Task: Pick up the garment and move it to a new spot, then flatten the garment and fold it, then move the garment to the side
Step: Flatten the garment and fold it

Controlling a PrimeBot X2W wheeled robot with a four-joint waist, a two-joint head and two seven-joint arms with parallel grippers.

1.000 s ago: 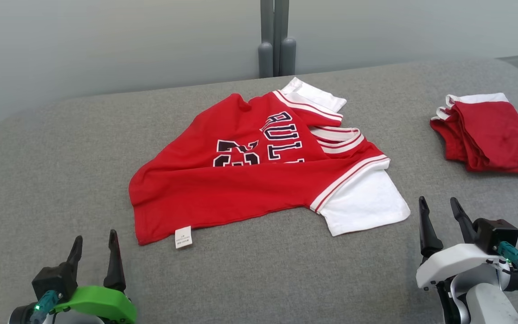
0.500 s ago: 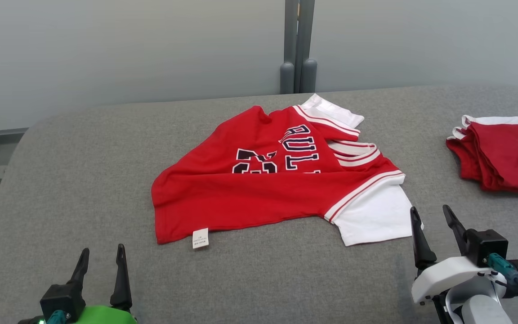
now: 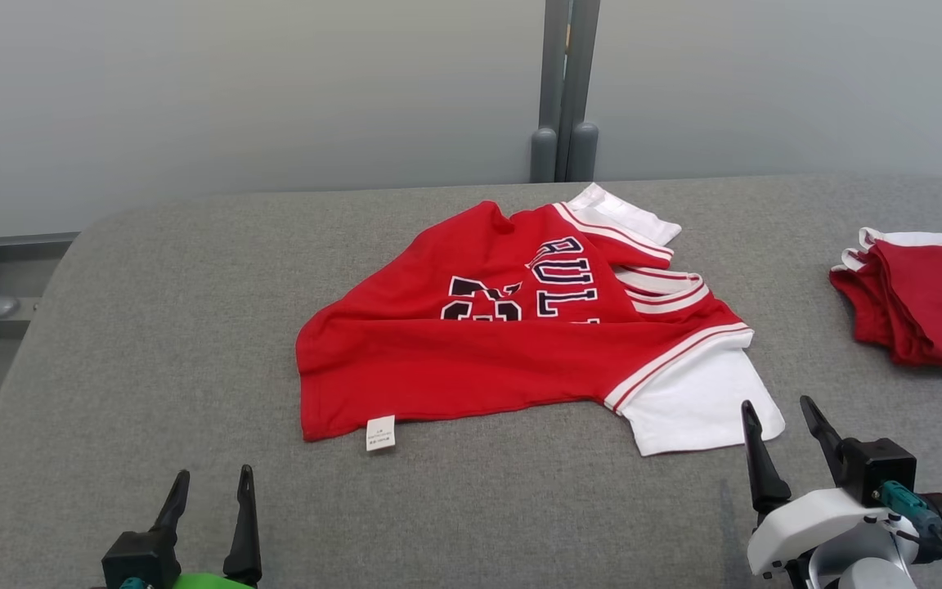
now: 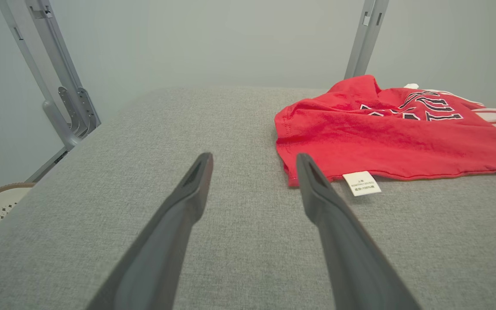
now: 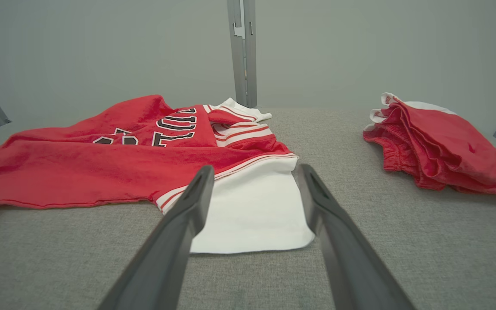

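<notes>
At the lower left of the head view the left gripper [image 3: 214, 471] is seen with its two dark fingers held apart and nothing between them. Its tips are pointed toward the hem corner of the red basketball jersey [image 3: 471, 368], where a white care label [image 3: 380, 433] is turned out; gripper and hem are near but apart. The jersey is spread, crumpled, across the middle of the grey padded surface [image 3: 136, 327], one side folded over so that the dark lettering is partly covered, with a white sleeve [image 3: 696, 405] lying flat at its near right corner. Just beside that sleeve the right gripper [image 3: 775, 403] is held, likewise spread and empty; no contact with the cloth can be made out. Farther right, well apart, a folded red and white garment [image 3: 921, 303] is set

The first step is judged to be in hand: the jersey has not yet been picked up. For the next move both grippers would need to be brought forward and down, the left onto the hem corner and the right onto the sleeve, and closed on the cloth so that it can be lifted evenly
</notes>
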